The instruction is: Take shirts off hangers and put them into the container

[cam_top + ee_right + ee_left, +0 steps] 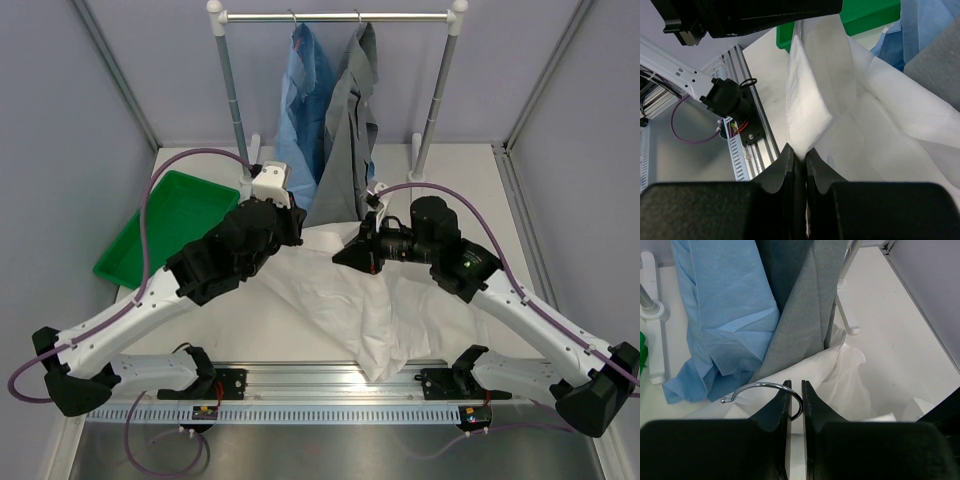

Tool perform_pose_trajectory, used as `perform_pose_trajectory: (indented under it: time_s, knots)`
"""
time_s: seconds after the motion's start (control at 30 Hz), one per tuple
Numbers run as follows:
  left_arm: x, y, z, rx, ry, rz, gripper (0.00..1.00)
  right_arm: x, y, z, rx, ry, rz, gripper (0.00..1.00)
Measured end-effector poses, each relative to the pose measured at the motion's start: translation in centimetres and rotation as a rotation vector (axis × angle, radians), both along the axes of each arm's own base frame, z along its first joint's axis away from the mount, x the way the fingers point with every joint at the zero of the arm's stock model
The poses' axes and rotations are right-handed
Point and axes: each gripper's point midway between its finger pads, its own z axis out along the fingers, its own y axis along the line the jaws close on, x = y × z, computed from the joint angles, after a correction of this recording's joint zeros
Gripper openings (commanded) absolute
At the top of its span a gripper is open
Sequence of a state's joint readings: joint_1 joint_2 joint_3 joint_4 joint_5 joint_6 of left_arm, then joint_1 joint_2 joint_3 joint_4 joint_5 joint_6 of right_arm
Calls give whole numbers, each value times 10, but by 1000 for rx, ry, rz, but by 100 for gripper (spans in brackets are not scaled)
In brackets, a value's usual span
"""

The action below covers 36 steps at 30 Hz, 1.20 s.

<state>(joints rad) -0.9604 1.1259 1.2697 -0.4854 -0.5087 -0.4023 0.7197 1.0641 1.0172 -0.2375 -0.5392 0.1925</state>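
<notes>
Rail (340, 17) with white posts and a silver metal bar, upright at the far end of the pale table (475, 195). Hung from the rail on slim hooks, side by side: light blue shirt (300, 110) of thin cloth, collared, towards the left post, and grey shirt (352, 130) of the same thin cloth at the middle of the bar; hangers themselves hidden inside the cloth. Both hems down by the foot of the rail, close over the table. In front of the rail, held up off the table by the two claws, hanging rumpled towards the near edge: white shirt (370, 300) of thin cloth, far end reaching the hem of the grey shirt. Left of the rail and nearer the arms, at the table's left side: bright green tray (165, 225) of plastic, shallow, rectangular, low sloping walls. Left claw (795, 386) well above the table in front of the rail, over the far end of the white shirt, black fingers almost together with only a slit between, pinching the wire of a curved silver hanger hook (757, 386) held up above the white cloth; rest of that hanger out of sight. Right claw (800, 152) also in front of the rail, towards its right post, fingers squeezed tight on a raised fold of the white shirt, cloth standing up from the tips
</notes>
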Motion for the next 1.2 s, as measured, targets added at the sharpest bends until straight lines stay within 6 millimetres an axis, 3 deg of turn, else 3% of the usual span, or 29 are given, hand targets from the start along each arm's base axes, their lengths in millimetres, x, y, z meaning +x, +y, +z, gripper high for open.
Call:
perform_pose_trajectory:
  time_s: [0.07,0.33,0.47,0.6,0.83,1.2]
  knots:
    - [-1,1,-1,-4,-23,-10,0,-1,0,-2,-2,1,1,11]
    - [-4,11,3,51,-170,-76,0,-17,2,5,17,-4,58,69]
    - [-11,15,5,94,-243,-138,0,-24,-3,12,6,-7,71,80]
    - [-20,16,9,133,-305,-213,0,-26,-8,26,-7,-40,78,87]
    - [-36,13,18,141,-367,-322,0,-27,-5,47,-4,-104,121,90]
    - [-41,8,24,124,-391,-364,0,-19,29,19,-46,-36,301,90]
